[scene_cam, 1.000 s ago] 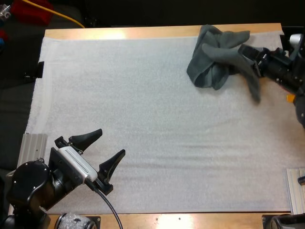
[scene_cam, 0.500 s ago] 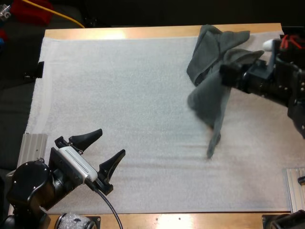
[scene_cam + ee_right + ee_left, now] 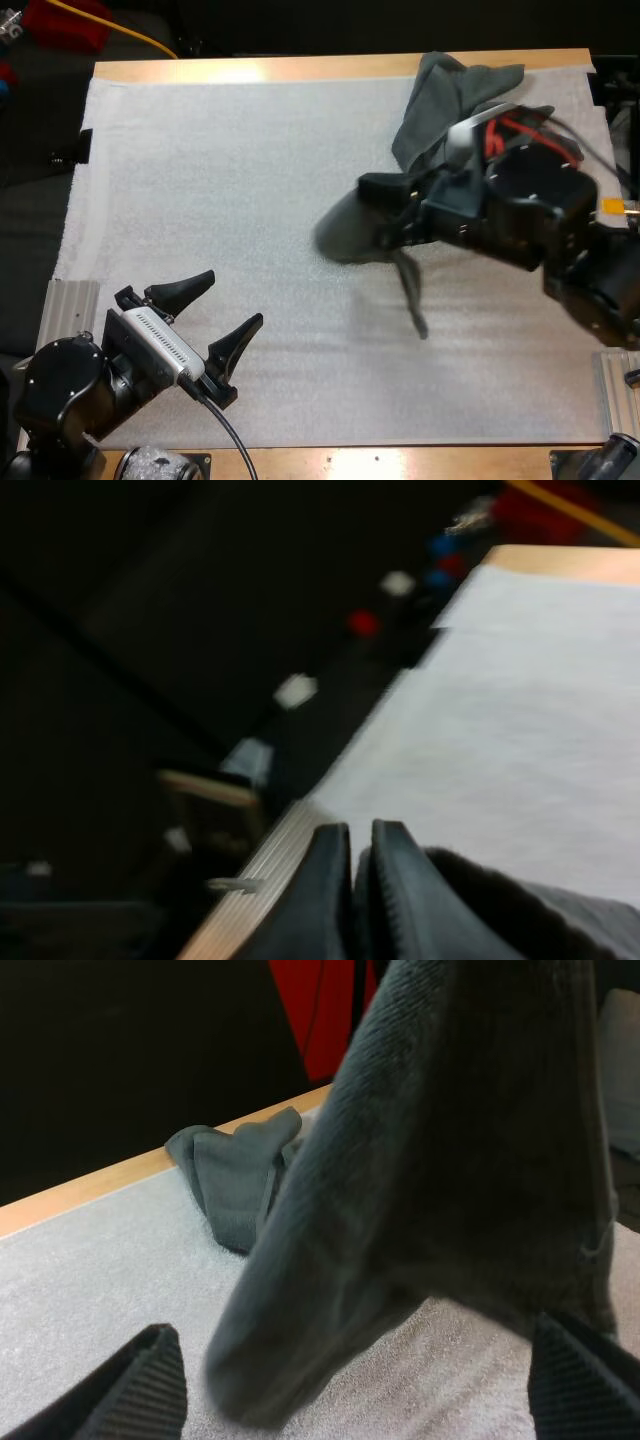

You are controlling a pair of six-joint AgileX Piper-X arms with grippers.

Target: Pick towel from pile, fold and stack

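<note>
Towel (image 3: 345, 235) hangs over the middle of the mat (image 3: 230, 170), clamped in your right claw (image 3: 360, 842).
The pile (image 3: 450, 100) lies behind it at the far right. The towel's loose tail droops toward the near edge, and your left claw (image 3: 234, 298) waits well off to the near left with its fingers apart.

Motion-blurred carried towel (image 3: 345, 238), crumpled towel (image 3: 440, 100) partly hidden — behind right arm (image 3: 520, 205).

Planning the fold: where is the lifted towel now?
High view: the lifted towel hangs from the right gripper above the mat, near its centre, nearer than the crumpled towel at the far edge.
</note>
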